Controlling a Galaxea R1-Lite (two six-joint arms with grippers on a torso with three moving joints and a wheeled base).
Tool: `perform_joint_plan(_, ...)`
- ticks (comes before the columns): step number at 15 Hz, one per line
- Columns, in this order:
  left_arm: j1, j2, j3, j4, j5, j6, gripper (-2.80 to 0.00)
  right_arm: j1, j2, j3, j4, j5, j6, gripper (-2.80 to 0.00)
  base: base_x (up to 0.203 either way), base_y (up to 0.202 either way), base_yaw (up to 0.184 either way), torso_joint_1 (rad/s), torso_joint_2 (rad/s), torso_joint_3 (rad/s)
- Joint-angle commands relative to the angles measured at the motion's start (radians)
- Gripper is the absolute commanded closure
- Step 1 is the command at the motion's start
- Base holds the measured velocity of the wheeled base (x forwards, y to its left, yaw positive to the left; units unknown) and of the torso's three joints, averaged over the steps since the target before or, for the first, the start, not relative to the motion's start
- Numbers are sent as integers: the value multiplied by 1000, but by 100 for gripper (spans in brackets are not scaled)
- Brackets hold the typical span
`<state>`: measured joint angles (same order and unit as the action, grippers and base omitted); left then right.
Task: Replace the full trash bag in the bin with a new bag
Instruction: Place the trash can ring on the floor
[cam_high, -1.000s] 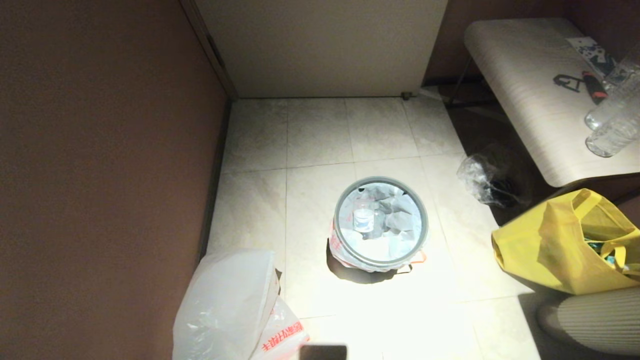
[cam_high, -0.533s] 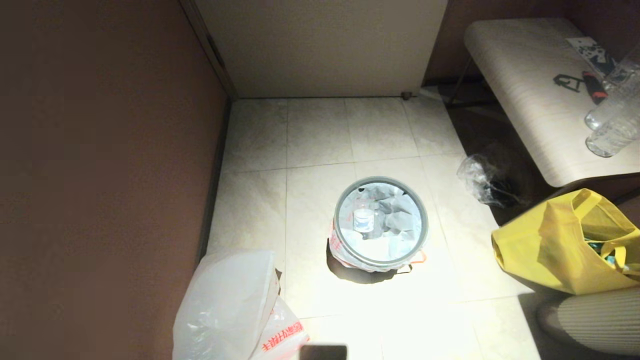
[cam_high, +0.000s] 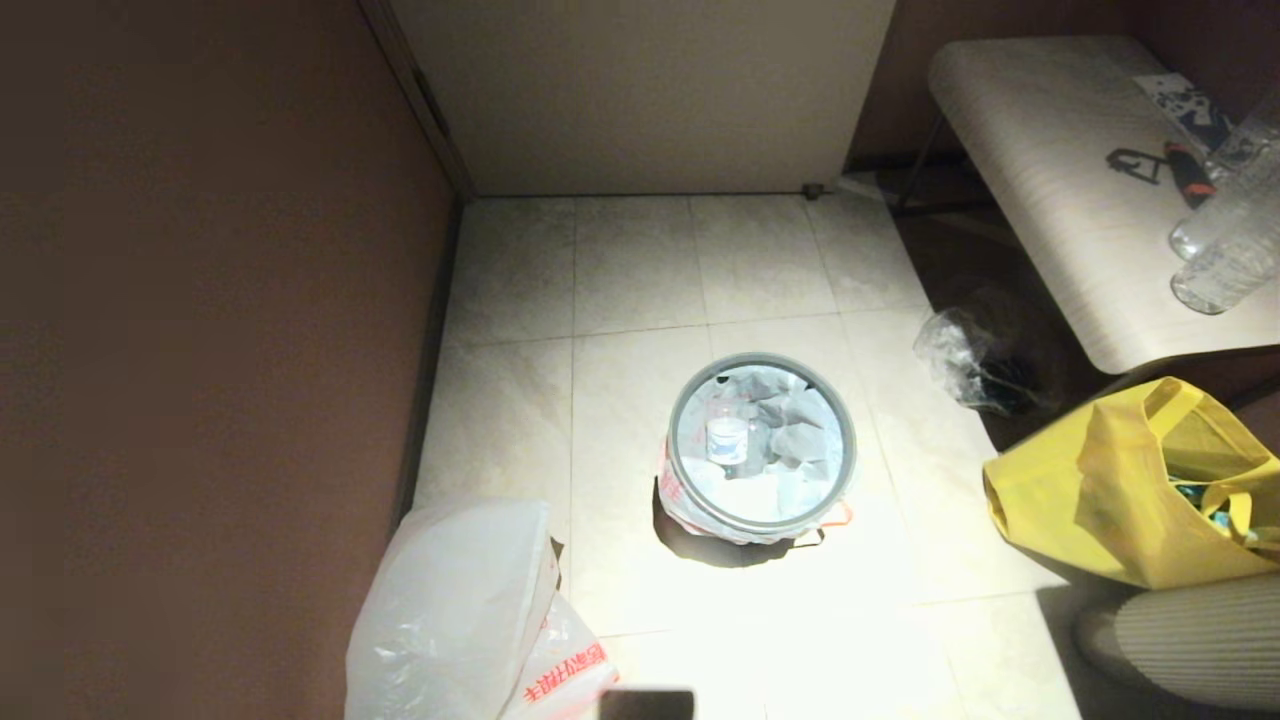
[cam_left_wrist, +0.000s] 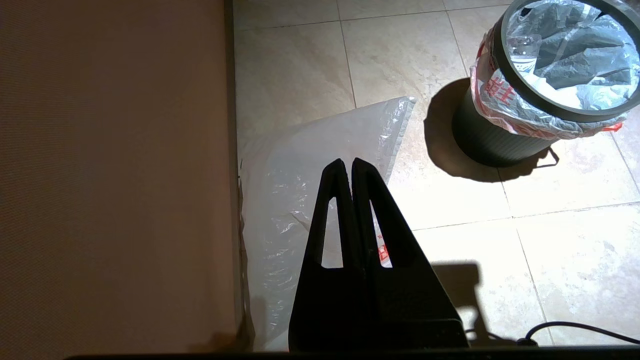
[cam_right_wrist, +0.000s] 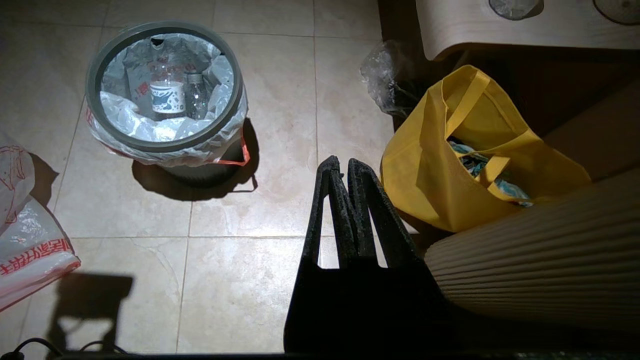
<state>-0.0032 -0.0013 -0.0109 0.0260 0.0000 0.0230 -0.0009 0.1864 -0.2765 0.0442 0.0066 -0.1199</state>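
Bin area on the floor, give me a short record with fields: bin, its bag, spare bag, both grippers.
bin: small round black bin with grey hoop rim, upright on floor tiles
full trash bag: see-through whitish bag lining it, bottles inside
new bag: milky white bag with red characters, on floor near the wall
left gripper: shut, empty, above new bag
right gripper: shut, empty, beside yellow tote bag

The bin (cam_high: 762, 445) stands upright mid-floor, black walls under a grey hoop, lined by the full trash bag (cam_high: 770, 440), see-through with orange-pink handles, bottles inside. At seven o'clock lies the new bag (cam_high: 470, 620), milky white, red-lettered.
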Motion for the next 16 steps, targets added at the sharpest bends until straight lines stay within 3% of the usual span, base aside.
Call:
perform_joint_plan(1,0,1,0,0,1,0,0,-2,169,-61,-1,-2,-7,0,0,0,0,0,0,0)
perform_joint_plan(6,0,0,0,0,0,0,0,3,681,-351,-10,-21,-9,0,0,0,0,0,0,0)
perform_joint_plan(10,0,0,0,0,0,0,0,79,1045,-558,-12,-102,-5,0,0,0,0,0,0,0)
perform_joint_plan(16,0,0,0,0,0,0,0,219,1589,-914,-34,-202,135,0,0,0,0,0,0,0)
